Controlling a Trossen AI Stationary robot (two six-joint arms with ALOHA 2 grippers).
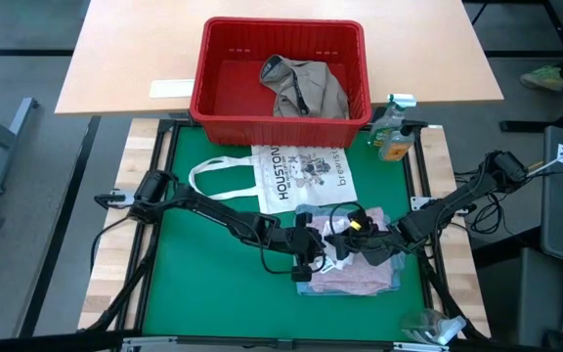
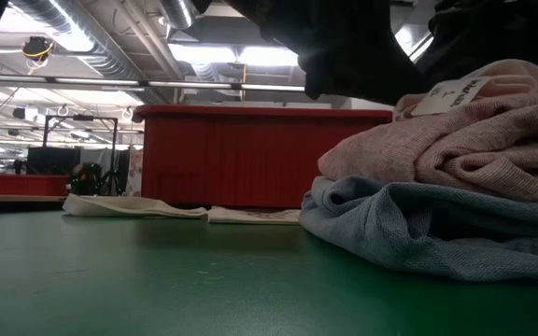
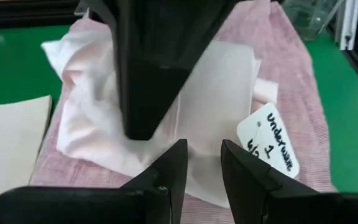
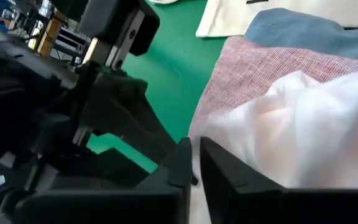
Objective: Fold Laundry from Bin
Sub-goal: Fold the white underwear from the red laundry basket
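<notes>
Left hand (image 3: pixel 199 168) fingers part open over thin white cloth (image 3: pixel 216 99), nothing held; right hand (image 4: pixel 194 163) near shut, grip unclear; cloth light, limp, slippery – pinch at edge/corner

**Lighting and picture quality**

Ceiling strip lights (image 2: pixel 222 54) blaze white in the low view, leaving the arm above in black silhouette. From overhead, even bright light falls on the green mat (image 1: pixel 218 293), with only soft shadows beneath the arms. In the right wrist view the white cloth (image 4: pixel 303 130) is blurred and glaring; the near dark fingers (image 3: pixel 173 168) are soft-edged.
</notes>
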